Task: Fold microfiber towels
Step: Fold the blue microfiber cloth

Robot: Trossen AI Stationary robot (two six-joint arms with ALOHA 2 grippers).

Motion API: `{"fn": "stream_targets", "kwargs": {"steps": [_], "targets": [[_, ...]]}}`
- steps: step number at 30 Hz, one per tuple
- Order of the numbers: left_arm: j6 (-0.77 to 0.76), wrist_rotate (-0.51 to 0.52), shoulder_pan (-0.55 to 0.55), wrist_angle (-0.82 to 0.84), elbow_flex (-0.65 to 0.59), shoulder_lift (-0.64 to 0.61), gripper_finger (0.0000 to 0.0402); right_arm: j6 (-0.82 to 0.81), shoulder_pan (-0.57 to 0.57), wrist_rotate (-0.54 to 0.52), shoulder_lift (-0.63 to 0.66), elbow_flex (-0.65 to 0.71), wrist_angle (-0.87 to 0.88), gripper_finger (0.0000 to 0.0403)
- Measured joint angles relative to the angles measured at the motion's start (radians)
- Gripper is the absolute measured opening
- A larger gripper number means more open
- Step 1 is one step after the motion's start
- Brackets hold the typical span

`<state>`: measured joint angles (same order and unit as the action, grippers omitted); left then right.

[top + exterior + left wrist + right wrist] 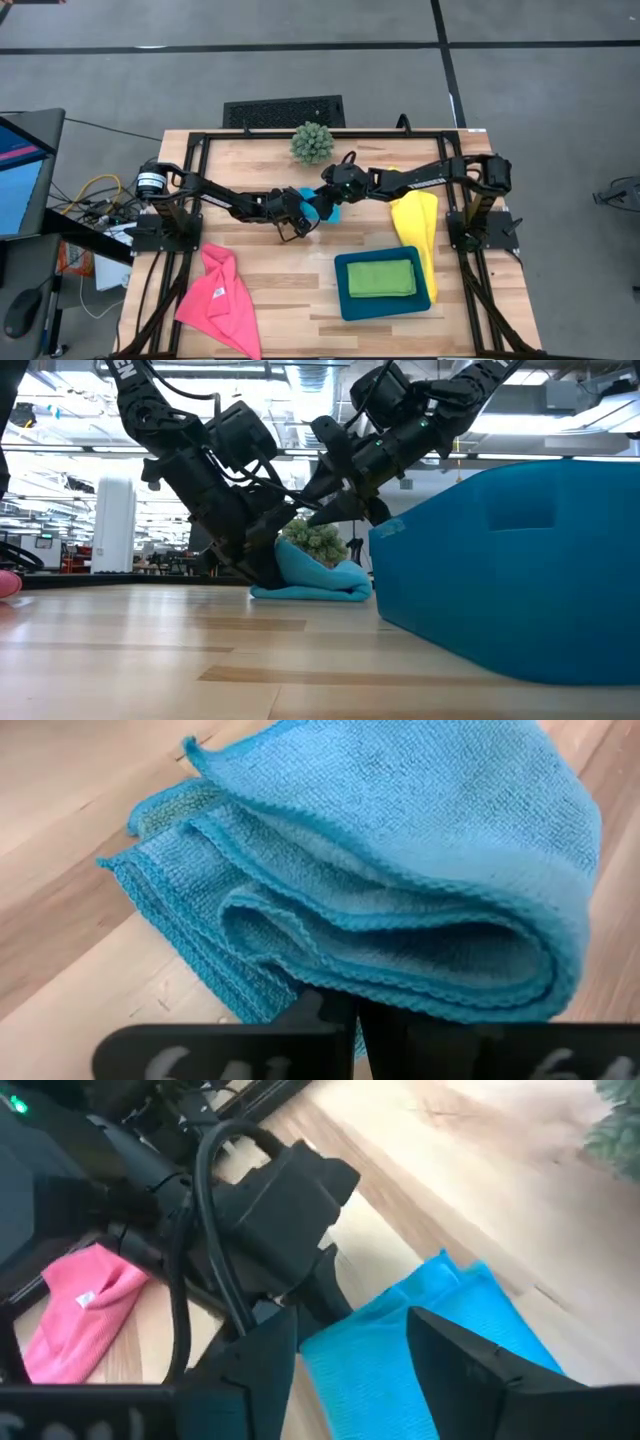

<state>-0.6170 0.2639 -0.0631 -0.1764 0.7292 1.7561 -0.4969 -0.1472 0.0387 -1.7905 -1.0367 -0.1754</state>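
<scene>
1. A wooden table (300, 300) is sitting on a grey floor, with a bright open workshop showing behind it in the low view.
2. The blue towel (325, 205) is lying bunched and partly folded near the middle of the table, just in front of the spiky plant (311, 143).
3. The left gripper (300, 222) is reaching in from the left, its fingers pressed together and pinching the layered edge of the blue towel.
4. The right gripper (355, 1345) is hovering over the same towel with its fingers spread wide, straddling the cloth without gripping it.
5. The green towel (381, 278) is lying folded in the teal tray (345, 300); the yellow towel (418, 225) is draped beside the tray, and the pink towel (220, 295) is lying crumpled at the front left.
6. The step in hand looks like folding the blue towel. Next, the right gripper probably needs a fresh hold on a free edge while the left one keeps the layers pinned.
</scene>
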Motion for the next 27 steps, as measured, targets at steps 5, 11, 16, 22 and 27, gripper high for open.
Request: {"fn": "stream_targets", "kwargs": {"steps": [5, 11, 16, 22, 27], "targets": [[-0.005, -0.017, 0.0, -0.003, 0.0, 0.0, 0.0, 0.0, 0.0, -0.022, 0.039, 0.0, 0.15, 0.0228], [-0.016, -0.065, -0.007, -0.031, 0.0, -0.002, 0.0, -0.031, 0.072, -0.213, 0.053, 0.0, 0.358, 0.0226], [-0.022, -0.105, -0.011, -0.062, 0.001, -0.003, 0.0, -0.053, 0.109, -0.274, 0.03, 0.0, 0.357, 0.0226], [-0.027, -0.127, -0.015, -0.015, 0.033, -0.003, 0.0, -0.079, 0.09, -0.278, -0.034, 0.0, 0.349, 0.0226], [-0.011, -0.178, -0.016, 0.126, 0.109, -0.01, 0.0, -0.08, 0.078, -0.249, -0.104, 0.0, 0.292, 0.0226]]}}
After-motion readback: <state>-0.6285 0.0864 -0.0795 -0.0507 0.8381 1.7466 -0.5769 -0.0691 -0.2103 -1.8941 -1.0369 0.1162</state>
